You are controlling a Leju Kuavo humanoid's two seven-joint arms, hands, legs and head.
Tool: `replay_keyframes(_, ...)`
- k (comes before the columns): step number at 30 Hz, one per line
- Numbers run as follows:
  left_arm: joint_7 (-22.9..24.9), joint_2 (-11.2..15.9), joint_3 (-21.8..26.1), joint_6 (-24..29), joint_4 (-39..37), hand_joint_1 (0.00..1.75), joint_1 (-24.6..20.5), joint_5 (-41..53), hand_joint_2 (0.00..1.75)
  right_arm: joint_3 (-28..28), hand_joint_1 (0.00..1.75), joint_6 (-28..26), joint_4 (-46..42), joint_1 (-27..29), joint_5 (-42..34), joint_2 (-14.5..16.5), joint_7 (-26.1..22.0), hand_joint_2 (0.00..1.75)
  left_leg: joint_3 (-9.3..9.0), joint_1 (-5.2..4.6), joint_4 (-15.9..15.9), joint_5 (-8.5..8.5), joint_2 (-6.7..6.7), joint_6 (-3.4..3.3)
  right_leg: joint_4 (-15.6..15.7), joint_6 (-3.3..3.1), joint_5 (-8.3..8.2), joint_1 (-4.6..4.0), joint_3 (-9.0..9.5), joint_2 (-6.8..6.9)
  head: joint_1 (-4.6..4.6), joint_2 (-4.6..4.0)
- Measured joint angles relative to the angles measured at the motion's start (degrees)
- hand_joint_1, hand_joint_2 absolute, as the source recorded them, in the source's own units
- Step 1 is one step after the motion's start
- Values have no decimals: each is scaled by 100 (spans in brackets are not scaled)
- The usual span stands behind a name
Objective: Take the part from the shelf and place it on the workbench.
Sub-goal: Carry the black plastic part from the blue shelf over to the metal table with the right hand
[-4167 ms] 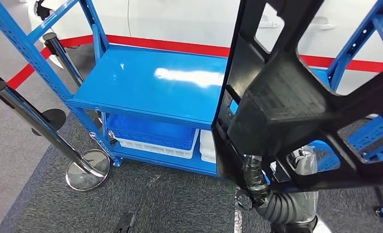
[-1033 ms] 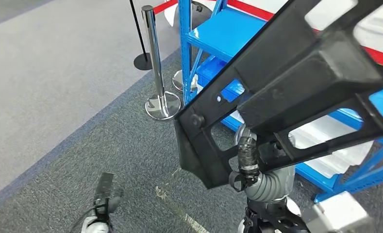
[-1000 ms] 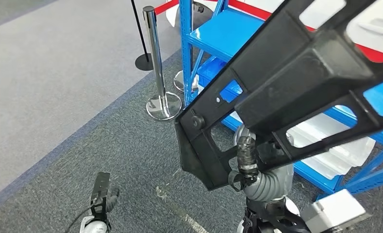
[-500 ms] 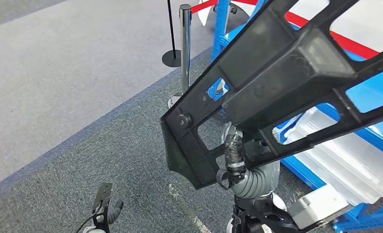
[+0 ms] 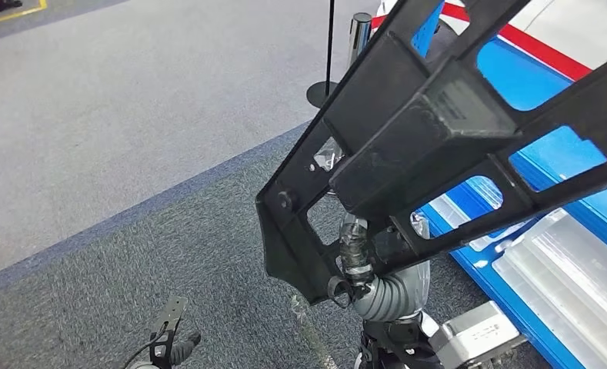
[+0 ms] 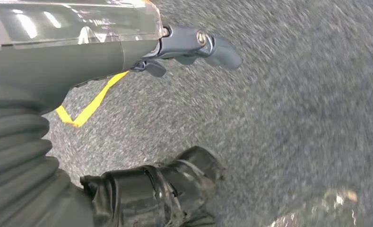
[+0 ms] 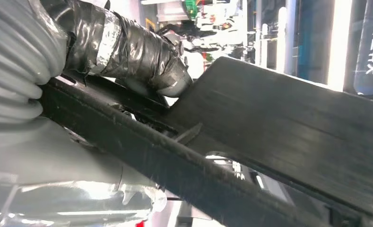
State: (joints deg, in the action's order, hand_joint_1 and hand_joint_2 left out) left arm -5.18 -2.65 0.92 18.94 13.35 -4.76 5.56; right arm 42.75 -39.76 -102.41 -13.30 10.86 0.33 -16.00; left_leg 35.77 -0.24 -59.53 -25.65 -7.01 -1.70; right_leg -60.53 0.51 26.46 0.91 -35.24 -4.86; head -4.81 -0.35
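You've got the big black part (image 5: 438,131) gripped in the right hand (image 5: 355,254), carried high and clear of the blue shelf (image 5: 585,192). Left hand (image 5: 173,346) hangs low, fingers loose, holding nothing. Keep the grip tight and turn slowly; no workbench yet.

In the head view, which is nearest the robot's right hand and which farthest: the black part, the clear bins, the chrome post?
1. Black part: held in the right hand.
2. Clear bins: to the right, on the low blue shelf.
3. Chrome post: far ahead, beyond the part.

Grey carpet floor (image 5: 92,115), chrome stanchion post (image 5: 359,31), clear plastic bins (image 5: 569,269), yellow floor tape (image 6: 82,113).
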Motion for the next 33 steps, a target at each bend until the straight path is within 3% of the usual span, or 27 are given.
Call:
replay_keyframes(2, -2, 26, 0, 0, -16, 0, 43, 13, 175, 0, 175, -5, -6, 31, 14, -2, 8, 175, 25, 21, -6, -8, -53, 53, 68, -26, -4, 6, 56, 93, 2, 0)
replay_keyframes(4, -7, 40, 0, -4, -31, 0, 70, 27, 175, -1, 175, -6, -19, 44, 20, -2, 5, 175, 109, -1, -245, -137, 192, 115, 130, -76, -7, 37, 131, 230, -43, 0)
replay_keyframes(6, -21, 35, -1, -5, -34, 0, 59, 47, 175, -2, 175, -6, -34, 63, 24, -3, 3, 175, 392, 21, -861, -424, 530, 214, 154, -117, 21, 39, 194, 396, -90, 0)
replay_keyframes(8, -34, 37, -2, -5, -37, 0, 52, 64, 175, -2, 175, -5, -38, 84, 22, -10, 2, 175, 703, 79, -1424, -609, 641, 295, 153, -126, 61, 38, 233, 560, -97, 0)
replay_keyframes(9, -38, 39, -2, -4, -40, 0, 60, 72, 175, -2, 175, -4, -38, 94, 22, -15, 3, 175, 740, 99, -1460, -559, 660, 320, 151, -115, 83, 43, 255, 631, -100, 0)
replay_keyframes(11, -40, 46, -2, -4, -47, 0, 76, 96, 175, -2, 175, 11, -42, 104, 22, -21, 6, 175, 497, 120, -932, -197, 723, 334, 150, -82, 135, 57, 323, 764, -101, 0)
replay_keyframes(13, -41, 49, -9, -10, -50, 0, 74, 123, 175, -2, 175, 42, -56, 103, 22, -23, 9, 175, 128, 80, -204, 79, 923, 292, 157, -31, 188, 46, 390, 880, -101, 0)
replay_keyframes(15, -38, 48, -21, -15, -51, 0, 74, 148, 175, -2, 175, 60, -74, 103, 21, -26, 10, 175, -2, 23, 64, 98, 1023, 206, 176, 27, 219, 16, 426, 970, -96, 0)
replay_keyframes(17, -35, 50, -27, -16, -61, 0, 98, 161, 175, -2, 175, 69, -87, 101, 20, -29, 13, 175, -1, 22, 90, 96, 917, 118, 200, 90, 246, 2, 457, 1036, -91, 0)
replay_keyframes(19, -44, 50, -29, -19, -73, 0, 116, 157, 175, -2, 175, 98, -98, 96, 20, -34, 18, 175, -43, 46, 151, 110, 813, 41, 54, 133, 374, 10, 422, 898, -70, 0)
replay_keyframes(20, -50, 50, -32, -20, -75, 0, 112, 150, 175, -2, 175, 118, -103, 97, 21, -37, 21, 175, -67, 61, 176, 116, 760, 0, -197, 139, 516, 17, 310, 766, -51, 0)
replay_keyframes(22, -58, 48, -34, -23, -77, 0, 97, 131, 175, -2, 175, 146, -106, 113, 24, -49, 30, 175, -76, 53, 177, 107, 643, -52, -973, 128, 842, 13, -88, 560, -23, 0)
replay_keyframes(23, -59, 48, -35, -23, -78, 0, 95, 123, 175, -2, 175, 154, -105, 125, 24, -58, 36, 175, -77, 48, 170, 100, 572, -64, -1313, 129, 930, 11, -288, 523, -16, 0)
replay_keyframes(24, -60, 48, -36, -23, -79, 0, 98, 117, 175, -2, 175, 159, -105, 134, 24, -66, 42, 175, -79, 44, 156, 90, 496, -69, -1469, 130, 903, 11, -409, 508, -16, 0)
replay_keyframes(25, -60, 46, -37, -23, -80, 0, 101, 114, 175, -2, 175, 162, -104, 139, 25, -72, 50, 175, -81, 44, 135, 77, 415, -66, -1408, 129, 766, 15, -430, 498, -16, 0)
replay_keyframes(26, -62, 45, -38, -23, -80, 0, 104, 111, 175, -2, 175, 164, -104, 141, 25, -75, 60, 175, -84, 49, 105, 57, 330, -56, -1133, 127, 542, 23, -346, 473, -15, 0)
replay_keyframes(28, -66, 42, -42, -21, -81, 0, 99, 107, 175, -2, 175, 169, -105, 141, 28, -77, 81, 175, -52, 56, 6, 3, 167, -5, -407, 120, 182, 65, -77, 242, -11, 0)
replay_keyframes(30, -67, 42, -44, -14, -82, 0, 90, 102, 175, -2, 175, 178, -110, 145, 30, -79, 93, 175, 19, 66, -56, -19, 37, 66, -66, 108, 110, 87, 57, 23, -4, 0)
replay_keyframes(32, -65, 45, -44, -8, -85, 0, 102, 78, 175, -2, 175, 204, -115, 138, 28, -79, 95, 175, 63, 92, -36, 9, -79, 139, -36, 63, 112, 77, 70, 67, 3, 0)
replay_keyframes(33, -61, 48, -44, -4, -87, 0, 115, 62, 175, -2, 175, 218, -116, 127, 26, -75, 95, 175, 79, 96, -47, 6, -57, 170, -5, 32, 101, 79, 90, 131, 6, 0)
